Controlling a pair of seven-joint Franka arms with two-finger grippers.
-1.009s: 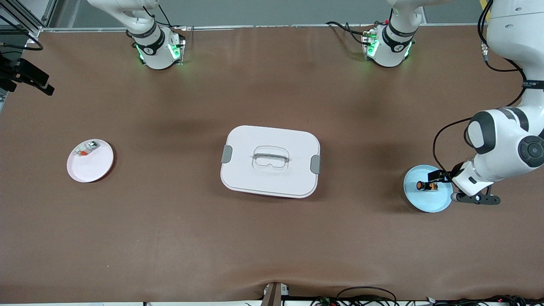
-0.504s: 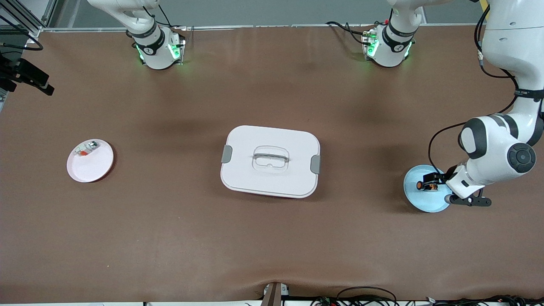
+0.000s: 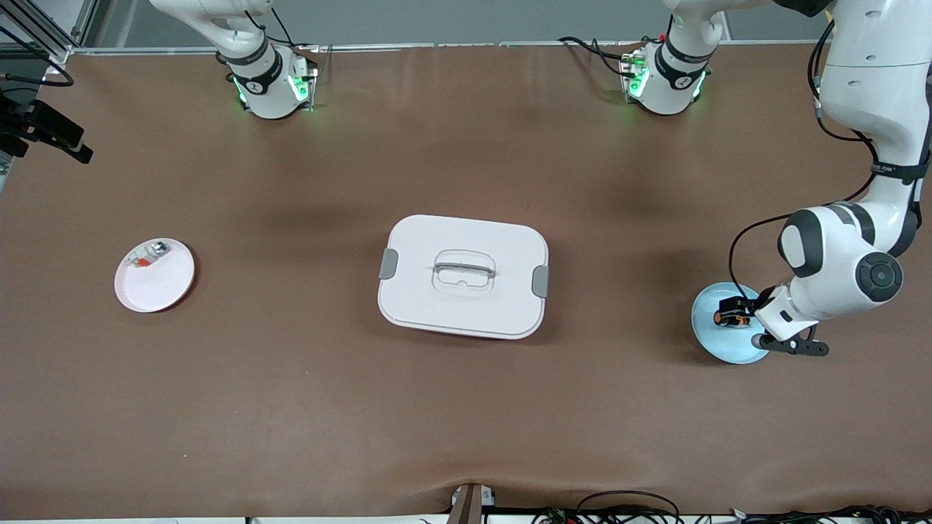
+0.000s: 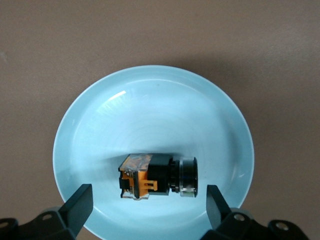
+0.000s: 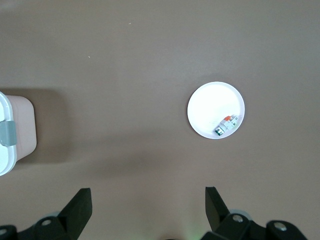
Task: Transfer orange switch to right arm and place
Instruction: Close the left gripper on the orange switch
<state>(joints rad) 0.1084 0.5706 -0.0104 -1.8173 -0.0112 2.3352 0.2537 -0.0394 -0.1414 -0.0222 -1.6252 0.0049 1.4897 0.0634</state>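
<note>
The orange switch point(image 3: 727, 318) lies on its side in a light blue plate point(image 3: 710, 336) toward the left arm's end of the table. My left gripper point(image 3: 737, 313) is open just over the plate. In the left wrist view the switch point(image 4: 157, 176) lies on the plate point(image 4: 150, 115), a little ahead of the gap between the tips of my left gripper point(image 4: 148, 196), untouched. My right gripper point(image 5: 148, 196) is open and empty, high above the bare table; it is at the left edge of the front view.
A white lidded box point(image 3: 463, 276) with a handle stands mid-table; its corner shows in the right wrist view point(image 5: 10, 135). A white plate point(image 3: 156, 287) toward the right arm's end holds a small white-and-grey part point(image 3: 149, 255), also in the right wrist view point(image 5: 227, 124).
My left arm has come down, bringing the open gripper closer over the plate. The switch and the right arm have not moved.
</note>
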